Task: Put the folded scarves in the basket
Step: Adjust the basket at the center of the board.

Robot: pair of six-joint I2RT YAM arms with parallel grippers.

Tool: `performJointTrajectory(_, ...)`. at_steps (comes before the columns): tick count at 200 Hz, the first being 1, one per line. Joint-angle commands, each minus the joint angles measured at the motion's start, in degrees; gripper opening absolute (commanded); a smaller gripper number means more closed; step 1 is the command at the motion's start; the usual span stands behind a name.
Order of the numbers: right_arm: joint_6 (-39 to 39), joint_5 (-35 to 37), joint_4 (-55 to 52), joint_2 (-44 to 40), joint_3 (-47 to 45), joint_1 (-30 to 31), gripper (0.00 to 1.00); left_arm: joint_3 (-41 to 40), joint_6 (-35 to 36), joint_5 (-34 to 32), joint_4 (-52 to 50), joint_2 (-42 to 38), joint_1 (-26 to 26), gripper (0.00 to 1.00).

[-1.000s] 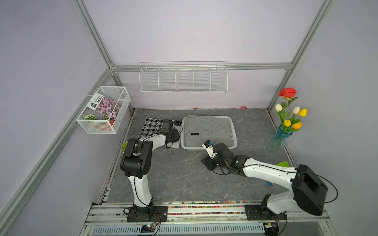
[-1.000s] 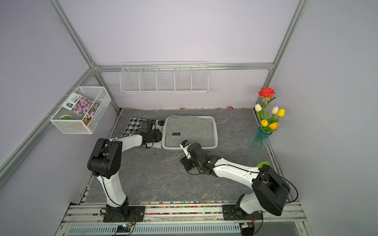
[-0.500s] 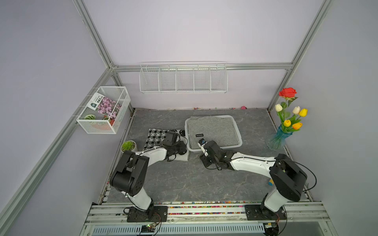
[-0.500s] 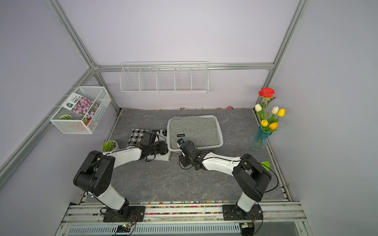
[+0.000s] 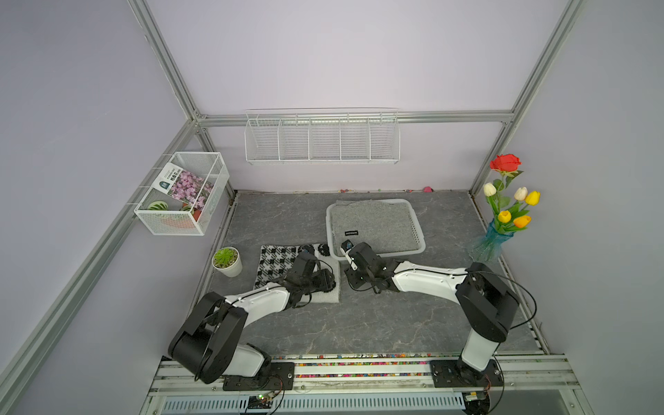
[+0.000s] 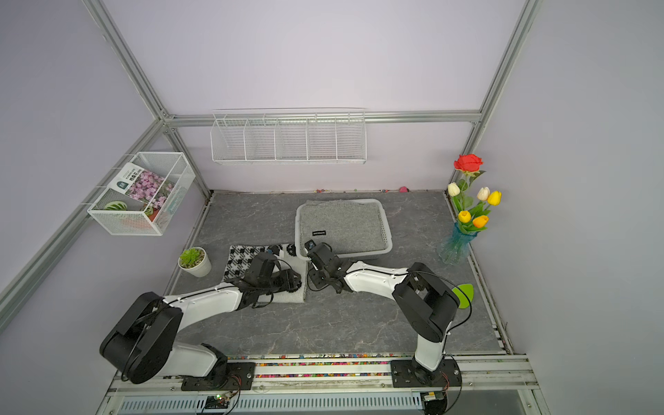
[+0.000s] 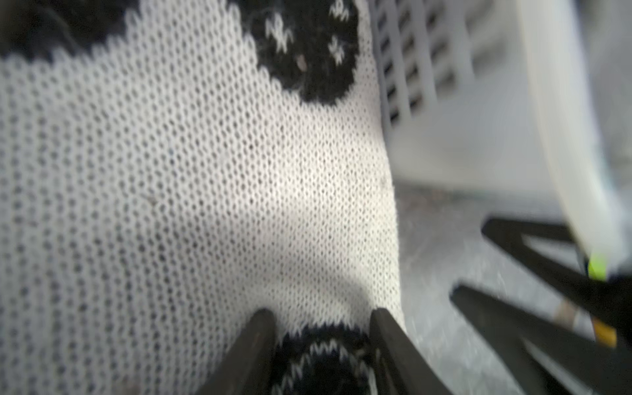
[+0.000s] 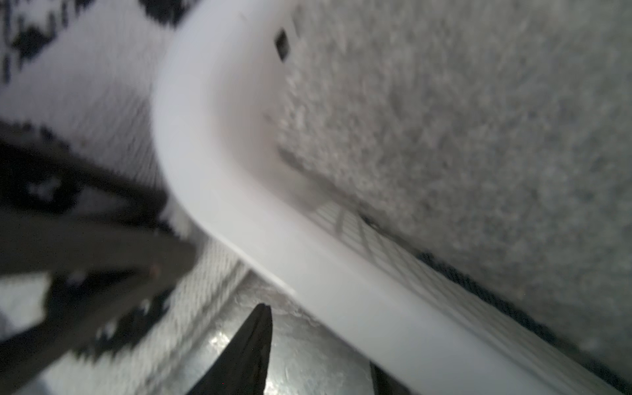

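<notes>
basket (image 5: pixel 418 235) long axis runs l-r (slightly skewed); scarf (image 5: pixel 276 262) beside it.

scarf (image 5: pixel 278 258) part-hidden (left arm (image 5: pixel 258 300)), basket rim (image 8: pixel 212 154) blurred

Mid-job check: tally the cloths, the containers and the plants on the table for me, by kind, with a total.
Cloths: 2 (black-and-white scarf, grey cloth)
Containers: 1 (basket)
Plants on the table: 2 (potted succulent, vase of flowers)
Total: 5
</notes>
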Motion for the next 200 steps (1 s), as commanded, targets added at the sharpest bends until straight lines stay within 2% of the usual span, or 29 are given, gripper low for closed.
performJointTrajectory(1, 1.76, -2.71, 0.32, 1.28, 1.68, -1.95, 0.50, -5.15, -1.44, 1.21, -5.41, -4.55, -0.43, 0.50)
performJointTrajectory(18, 2.10, -4.25, 0.49, 1.26, 1.42, -1.95, 0.51, -7.79, -1.92, 2.49, -5.42, -9.04, -0.68, 0.50)
performJointTrajectory(43, 6.37, -10.43, -0.45, 0.51, 0.40, -1.74, 0.54, -10.24, -2.25, 2.37, -5.57, -14.35, -2.01, 0.50)
performJointTrajectory(62, 10.11, -15.27, -0.52, 0.19, -0.76, -1.42, 0.56, -10.42, -1.88, 2.73, -6.10, -16.29, -2.74, 0.50)
performJointTrajectory(83, 14.06, -17.61, 0.03, 0.54, -1.66, -1.33, 0.58, -10.91, -1.59, 4.91, -5.61, -17.98, -3.52, 0.50)
performJointTrajectory(97, 15.67, -19.95, 0.41, 1.33, -1.98, -1.29, 0.59, -11.06, -1.46, 3.70, -6.60, -19.79, -3.94, 0.52)
performJointTrajectory(150, 19.01, -22.10, -0.80, 7.12, -0.25, -0.62, 0.62, -11.39, -0.59, 0.92, -9.34, -24.99, -4.03, 0.54)
performJointTrajectory(200, 19.37, -21.97, -1.65, 10.49, 0.97, 1.65, 0.59, -12.12, -0.21, 0.35, -9.24, -26.99, -4.03, 0.54)
